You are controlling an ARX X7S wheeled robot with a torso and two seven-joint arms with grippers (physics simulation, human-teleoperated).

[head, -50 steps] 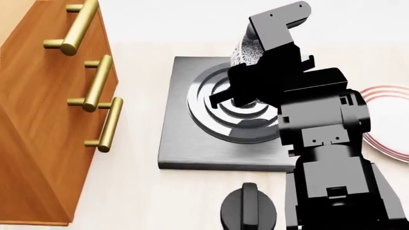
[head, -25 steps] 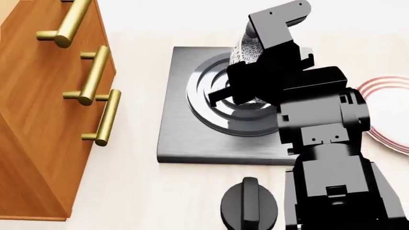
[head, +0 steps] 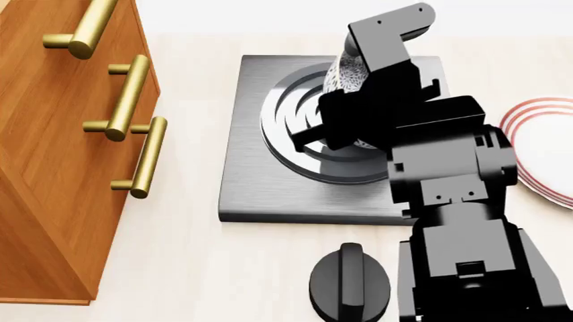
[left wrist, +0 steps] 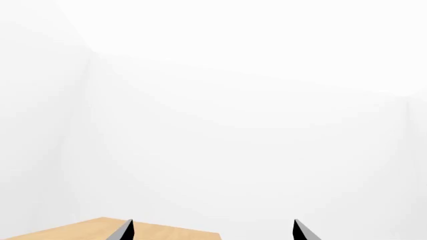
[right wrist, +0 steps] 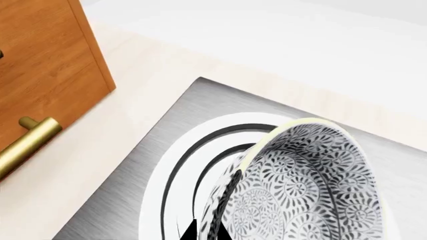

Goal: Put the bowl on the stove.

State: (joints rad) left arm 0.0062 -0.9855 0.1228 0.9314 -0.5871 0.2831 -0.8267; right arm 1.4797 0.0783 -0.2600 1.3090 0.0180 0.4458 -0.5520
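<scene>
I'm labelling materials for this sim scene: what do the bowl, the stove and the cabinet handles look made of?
Bowl: glazed ceramic, judging by its glossy printed floral pattern. Stove: brushed dark metal, streaky sheen, polished burner rings. Cabinet handles: brass-like metal, with a golden satin shine.

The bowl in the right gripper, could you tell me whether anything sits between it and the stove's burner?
Nothing visible does. The bowl hangs tilted in the right gripper directly over the stove, and the burner rings beneath it are bare. The knob, plate and drawer cabinet all lie off the slab.
</scene>
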